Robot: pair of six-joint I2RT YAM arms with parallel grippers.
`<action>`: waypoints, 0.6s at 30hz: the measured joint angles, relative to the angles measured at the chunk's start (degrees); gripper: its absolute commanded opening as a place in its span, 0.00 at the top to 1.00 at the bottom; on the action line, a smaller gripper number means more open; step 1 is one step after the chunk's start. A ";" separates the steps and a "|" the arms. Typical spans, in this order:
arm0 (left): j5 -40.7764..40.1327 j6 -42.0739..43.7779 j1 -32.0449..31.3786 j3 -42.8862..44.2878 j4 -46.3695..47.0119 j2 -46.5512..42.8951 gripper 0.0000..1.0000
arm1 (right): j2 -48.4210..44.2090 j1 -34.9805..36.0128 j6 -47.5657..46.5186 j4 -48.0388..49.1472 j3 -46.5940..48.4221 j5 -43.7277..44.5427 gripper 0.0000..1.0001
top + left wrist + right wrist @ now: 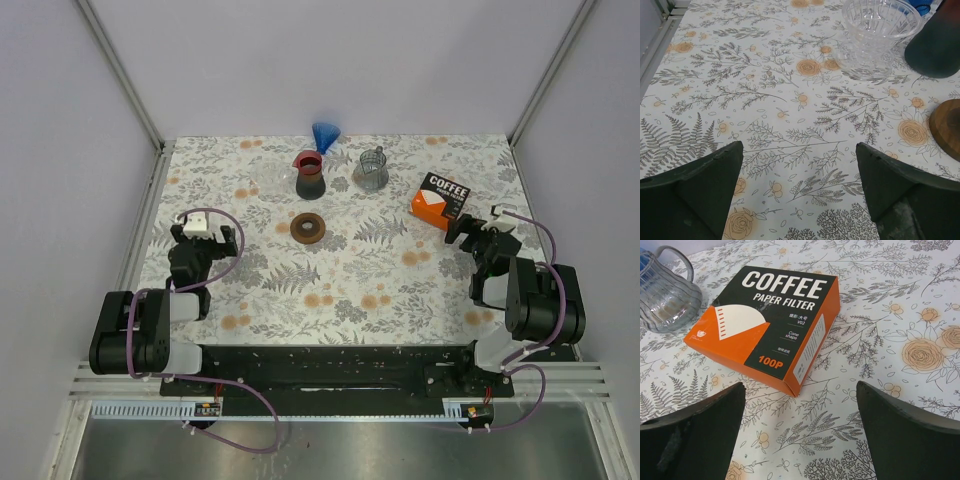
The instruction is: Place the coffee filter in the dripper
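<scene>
The orange and black box of coffee paper filters [440,199] lies flat at the right of the table, and fills the upper left of the right wrist view [767,322]. No loose filter shows. A clear glass dripper [272,178] stands at the back, left of a dark carafe; it also shows in the left wrist view [879,27]. My left gripper [207,236] is open and empty over bare cloth [799,150], well short of the dripper. My right gripper [480,234] is open and empty [800,387], just short of the box's near corner.
A dark carafe with a red rim [310,176] stands right of the dripper. A blue cone [325,135] is behind it. A glass pitcher [372,168] stands left of the box. A wooden ring [308,228] lies mid-table. White walls close in the table.
</scene>
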 measured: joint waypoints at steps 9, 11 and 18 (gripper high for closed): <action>0.00 0.22 -0.22 0.37 0.04 0.00 0.01 | -7.21 0.17 0.13 -9.62 2.16 3.06 0.01; 0.02 0.22 -0.22 0.37 0.04 0.00 0.01 | -9.07 0.22 0.55 -17.31 7.52 5.29 0.01; 0.39 0.33 -0.20 5.60 -10.32 -1.25 0.01 | -8.68 0.44 2.14 -39.43 32.17 7.34 0.01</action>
